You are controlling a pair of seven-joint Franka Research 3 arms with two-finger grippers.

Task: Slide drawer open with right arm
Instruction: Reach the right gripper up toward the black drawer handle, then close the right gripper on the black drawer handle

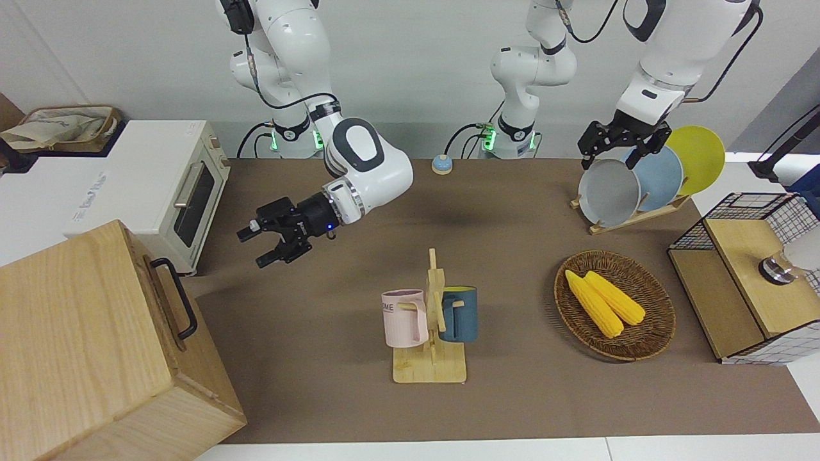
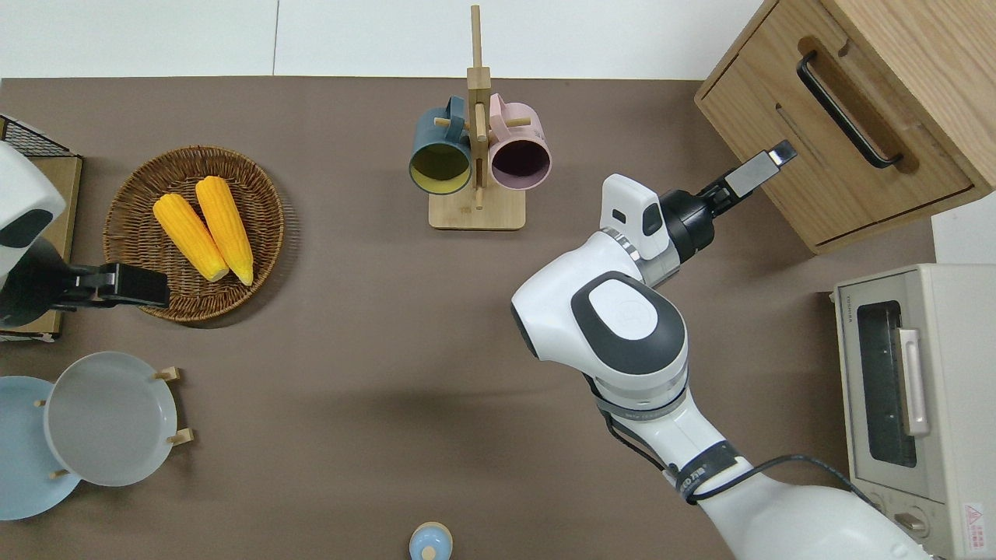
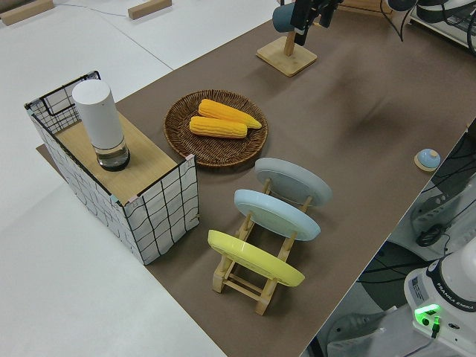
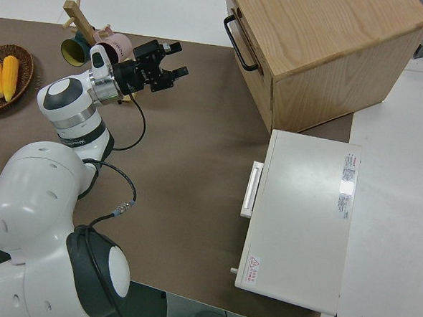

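The drawer (image 2: 825, 155) is shut in the big pale wood box (image 1: 83, 333) at the right arm's end of the table. Its black U-shaped handle (image 2: 846, 109) also shows in the front view (image 1: 174, 296) and the right side view (image 4: 240, 39). My right gripper (image 1: 251, 248) is open and empty, in the air and pointing at the drawer front. In the overhead view the right gripper (image 2: 766, 159) appears over the edge of the drawer front, apart from the handle. It also shows in the right side view (image 4: 179, 59). My left gripper (image 1: 610, 157) is parked and open.
A white toaster oven (image 1: 186, 192) stands beside the box, nearer to the robots. A mug rack (image 1: 430, 320) with two mugs stands mid-table. A corn basket (image 1: 615, 304), a plate rack (image 1: 631, 182), a wire-mesh cabinet (image 1: 749, 275) and a small blue bell (image 1: 441, 164) are also there.
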